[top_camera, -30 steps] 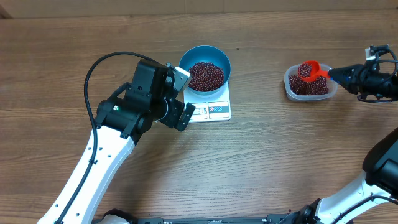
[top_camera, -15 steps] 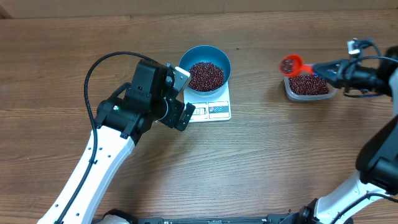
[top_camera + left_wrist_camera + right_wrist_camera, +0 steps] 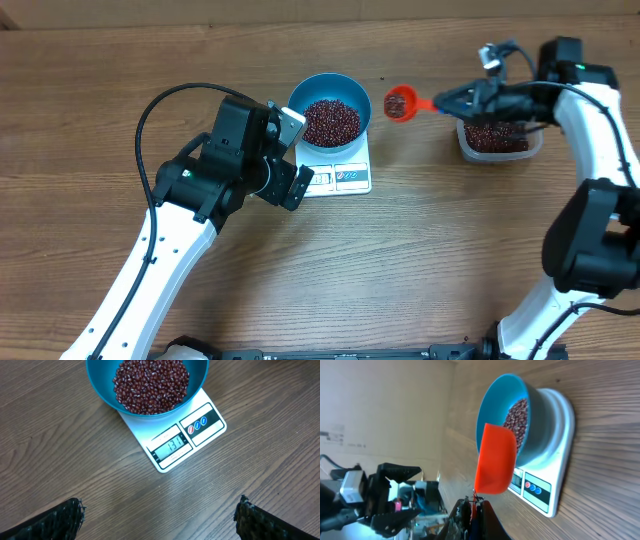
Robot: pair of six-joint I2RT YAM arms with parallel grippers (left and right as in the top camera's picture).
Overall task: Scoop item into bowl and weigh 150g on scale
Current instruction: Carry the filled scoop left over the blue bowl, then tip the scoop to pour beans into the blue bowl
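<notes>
Wooden table [image 3: 450, 250] fills the overhead view. At its middle the scale [image 3: 350, 177] carries the blue bowl [image 3: 352, 88], which is already well filled with beans [image 3: 150, 382]. The display seems to read 131, so I judge that some more is needed. The right gripper [image 3: 450, 100] is clamped shut on the handle of the red scoop [image 3: 400, 102]. The scoop is loaded with beans and hangs in the air between the bowl and the tub [image 3: 466, 148], close beside the bowl's right rim but not yet over it. The handle's long axis runs across the table from right to left, with the cup leading, so the bowl lies straight ahead of the cup, to the left. The next move likely needs only a short travel in that direction and then a slow tilt, because few beans are missing. The left gripper [image 3: 303, 150] hovers just left of the scale with its jaws wide apart and empty. It is nearer to the bowl, but the right arm holds the tool.
</notes>
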